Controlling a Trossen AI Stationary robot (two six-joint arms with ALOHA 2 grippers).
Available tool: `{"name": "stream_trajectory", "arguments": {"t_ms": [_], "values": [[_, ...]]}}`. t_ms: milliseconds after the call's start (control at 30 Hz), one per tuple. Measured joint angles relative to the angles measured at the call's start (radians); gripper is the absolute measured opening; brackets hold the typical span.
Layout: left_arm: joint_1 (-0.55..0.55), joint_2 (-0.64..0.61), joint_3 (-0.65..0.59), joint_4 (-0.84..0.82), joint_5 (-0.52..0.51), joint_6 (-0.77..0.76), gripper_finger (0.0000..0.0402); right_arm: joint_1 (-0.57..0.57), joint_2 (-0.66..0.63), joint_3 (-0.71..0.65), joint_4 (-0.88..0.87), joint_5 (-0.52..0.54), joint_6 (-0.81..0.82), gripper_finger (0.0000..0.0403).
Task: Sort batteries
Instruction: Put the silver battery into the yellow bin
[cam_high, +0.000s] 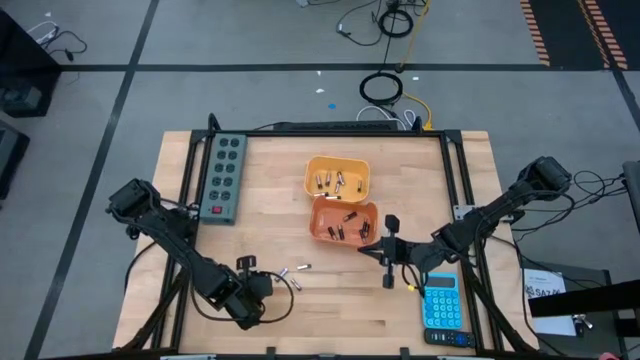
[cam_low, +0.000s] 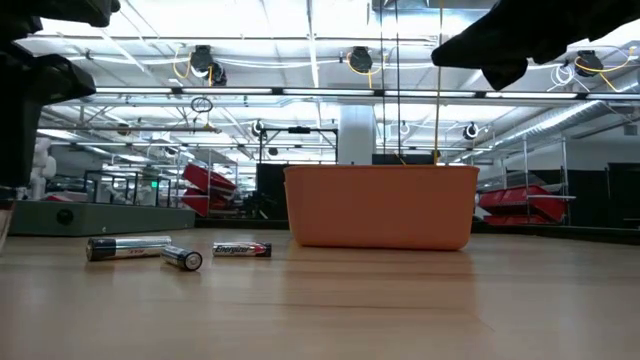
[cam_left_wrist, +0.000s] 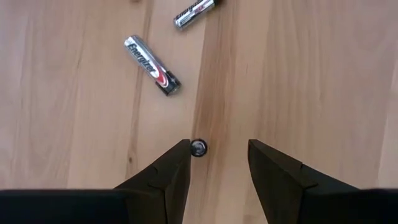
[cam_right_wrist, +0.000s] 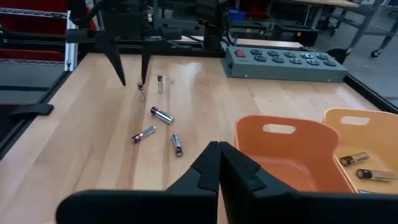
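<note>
Several small batteries lie loose on the wood near the table's near-left part (cam_high: 295, 269), seen in the low view as three lying cells (cam_low: 182, 258). More batteries lie in the yellow bin (cam_high: 337, 178) and the orange bin (cam_high: 343, 220). My left gripper (cam_left_wrist: 219, 149) is open and points straight down; an upright battery (cam_left_wrist: 198, 148) stands between its fingers, close to one fingertip. A silver-and-black battery (cam_left_wrist: 152, 65) lies just beyond it. My right gripper (cam_right_wrist: 219, 149) is shut and empty, and hovers beside the orange bin (cam_right_wrist: 286, 155). My left gripper has one fingertip (cam_left_wrist: 181, 152) right beside the top end of the upright battery (cam_right_wrist: 142, 92), which stands on the table on its lower end. Whether the finger touches it, I cannot tell. The other finger stands clear of it.
A grey-green power strip (cam_high: 224, 175) lies along the table's left side. A blue calculator (cam_high: 441, 308) sits near the right near corner. A second upright battery (cam_right_wrist: 160, 84) stands close to the left gripper. Bare wood stretches along the near edge between the arms.
</note>
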Motion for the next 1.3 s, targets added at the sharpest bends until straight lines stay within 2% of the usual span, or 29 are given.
{"name": "stream_trajectory", "arguments": {"t_ms": [267,433,667,933,1300], "values": [[0.011,0.004,0.0,0.0,-0.054,0.01,0.0169,0.012,0.0,0.0,0.003,0.0,0.0,0.0],[0.026,0.041,0.0,0.032,-0.053,0.01,0.0169,0.013,0.0,0.0,0.003,-0.001,0.004,0.0],[0.025,0.101,0.0,0.066,-0.023,-0.118,0.0169,0.024,0.0,0.0,0.005,-0.002,0.007,0.0],[0.036,0.177,0.006,0.074,-0.022,-0.15,0.0169,0.025,0.0,0.0,0.011,-0.002,0.008,0.0],[0.082,0.193,0.005,0.076,0.003,-0.279,0.0169,0.025,0.001,0.0,0.011,-0.002,0.018,0.0]]}}
